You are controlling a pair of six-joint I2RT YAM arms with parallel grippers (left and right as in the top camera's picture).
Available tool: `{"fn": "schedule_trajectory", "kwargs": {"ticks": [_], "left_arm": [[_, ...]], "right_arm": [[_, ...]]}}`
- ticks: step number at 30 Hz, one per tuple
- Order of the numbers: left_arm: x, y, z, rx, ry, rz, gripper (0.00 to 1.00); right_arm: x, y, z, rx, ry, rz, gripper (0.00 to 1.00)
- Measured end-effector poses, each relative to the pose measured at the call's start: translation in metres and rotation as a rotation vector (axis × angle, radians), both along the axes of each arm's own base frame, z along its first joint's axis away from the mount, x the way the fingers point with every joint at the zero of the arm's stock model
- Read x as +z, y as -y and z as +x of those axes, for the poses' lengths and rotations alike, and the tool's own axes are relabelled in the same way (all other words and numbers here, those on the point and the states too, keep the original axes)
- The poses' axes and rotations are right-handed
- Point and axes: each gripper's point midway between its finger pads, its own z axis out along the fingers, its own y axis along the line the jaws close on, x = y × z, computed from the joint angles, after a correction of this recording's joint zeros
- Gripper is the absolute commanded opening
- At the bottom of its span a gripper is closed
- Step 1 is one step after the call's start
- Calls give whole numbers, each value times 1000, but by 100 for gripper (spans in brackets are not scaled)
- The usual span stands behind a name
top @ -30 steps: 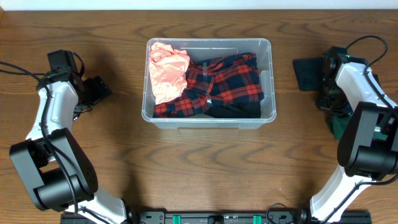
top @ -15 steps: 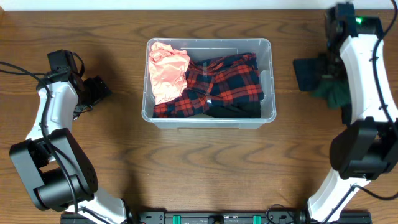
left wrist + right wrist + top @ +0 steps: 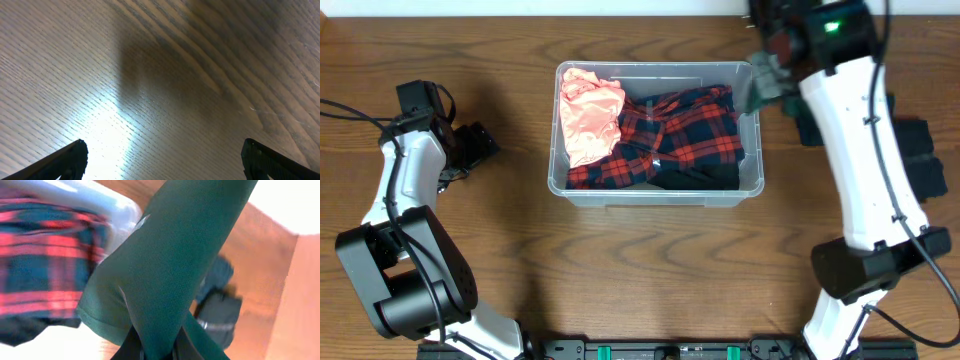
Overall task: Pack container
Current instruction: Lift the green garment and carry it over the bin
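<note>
The large clear plastic rectangular bin (image 3: 656, 196) stood in the middle of the wooden table (image 3: 620, 270), with its long axis running from the left arm's side to the right arm's side. Inside it lay a crumpled pink garment (image 3: 590, 115) at the left end and a red and black checked shirt (image 3: 682, 130) that covered the rest of the floor.

The right gripper (image 3: 767, 68) was closed on a dark green garment (image 3: 170, 265). In the right wrist view the cloth hung down from between the fingers (image 3: 131, 349). The gripper was at the far right corner of the bin, so the cloth hung about over the rim and not yet well over the inside. From this hand the bin's interior lay toward the robot's left and a little nearer to its base. In my judgement the coming move needed a short shift that way before the garment could be let go.

The left gripper (image 3: 478, 142) stood wide open and held nothing. It was well apart from the bin, so the right arm was clearly the nearer one. Some dark folded clothes (image 3: 920, 165) waited on the table at the right side.
</note>
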Motion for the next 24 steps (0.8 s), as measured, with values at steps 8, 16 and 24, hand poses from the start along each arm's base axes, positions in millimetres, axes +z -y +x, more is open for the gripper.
{"fn": "schedule_trajectory", "kwargs": {"ticks": [8, 16, 24], "left_arm": [[0, 0, 0, 0, 0, 0, 98], [0, 0, 0, 0, 0, 0, 98], [0, 0, 0, 0, 0, 0, 98]], "right_arm": [[5, -93, -32, 369, 3, -132, 1], [8, -116, -28, 570, 26, -290, 1], [-21, -127, -8, 684, -29, -461, 1]]}}
